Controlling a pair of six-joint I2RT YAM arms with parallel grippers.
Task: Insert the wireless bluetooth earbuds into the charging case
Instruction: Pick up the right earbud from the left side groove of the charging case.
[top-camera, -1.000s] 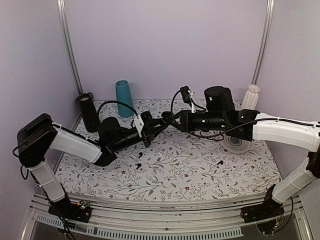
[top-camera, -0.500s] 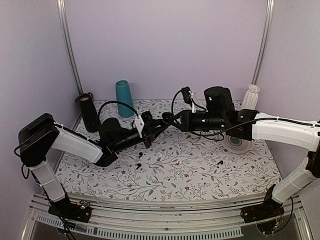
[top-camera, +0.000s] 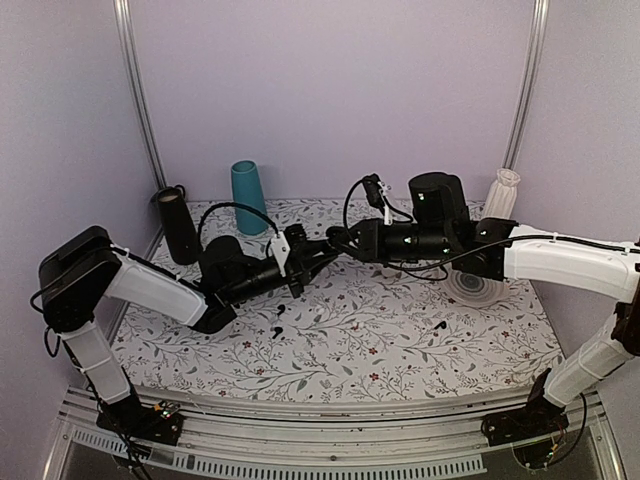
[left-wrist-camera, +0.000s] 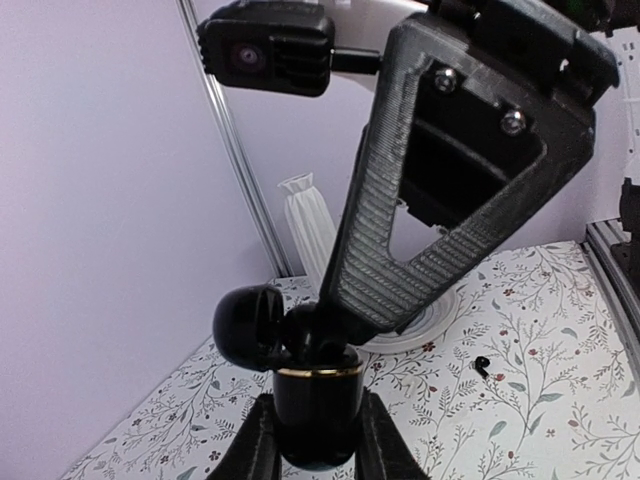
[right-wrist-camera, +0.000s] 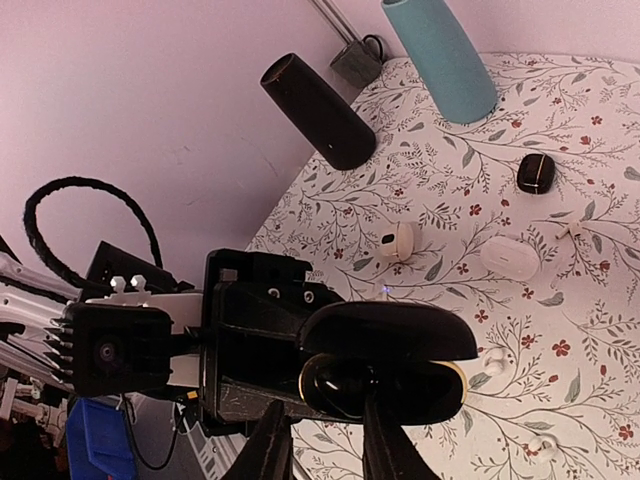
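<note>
My right gripper (right-wrist-camera: 325, 432) is blocking the charging case (right-wrist-camera: 392, 388) interior, and I cannot tell its own grip; my left gripper (left-wrist-camera: 318, 425) is clenching that case, open mouth pointing at the right gripper.

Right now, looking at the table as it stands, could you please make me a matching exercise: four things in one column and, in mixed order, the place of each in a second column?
Things
1. charging case
2. teal cylinder
3. white ribbed vase
4. earbud

Places
A. lying on the flowered table cover
B. standing at the back, on the right
C. held in the air, lid open, by the left gripper
D. standing at the back, left of the middle

Pairs: 1-C, 2-D, 3-B, 4-A
</note>
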